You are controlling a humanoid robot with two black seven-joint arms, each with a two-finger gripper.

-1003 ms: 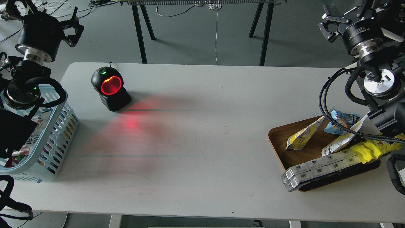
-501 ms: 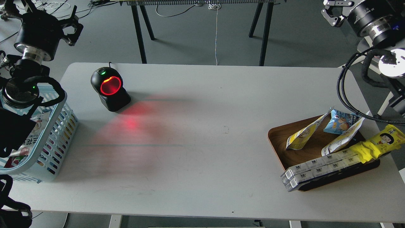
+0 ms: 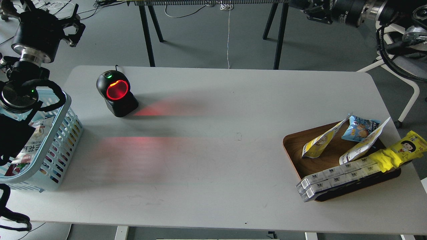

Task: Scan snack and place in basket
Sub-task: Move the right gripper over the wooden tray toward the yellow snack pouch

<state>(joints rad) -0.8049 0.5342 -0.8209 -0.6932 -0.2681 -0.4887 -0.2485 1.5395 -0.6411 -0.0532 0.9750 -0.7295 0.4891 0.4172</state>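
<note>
Head view looks down on a pale grey table (image 3: pixel 213 160) that fills most of the frame. At the left edge a light blue basket (image 3: pixel 63 133) with slotted sides sits on the table, with printed packets partly visible inside it. At the lower right a brown wooden tray (image 3: pixel 293 146) holds several packs: a long row of white boxes (image 3: pixel 333 178) along its near edge, a long yellow pack with a cartoon face (image 3: pixel 400 151) reaching past its right side, a small blue packet (image 3: pixel 360 128) at its far edge, and two yellow pouches. The snack (image 3: pixel 320 143) leans tilted in the left part of the tray, well apart from the basket. A black scanner (image 3: pixel 116 93) with a glowing red ring stands at the upper left of the table, casting red light on the surface. The left hand (image 3: pixel 46 16) hangs at the upper left corner, fingers spread apart and holding nothing. The right hand (image 3: pixel 312 11) sits at the upper right edge, dark and small; I cannot tell its state.
</note>
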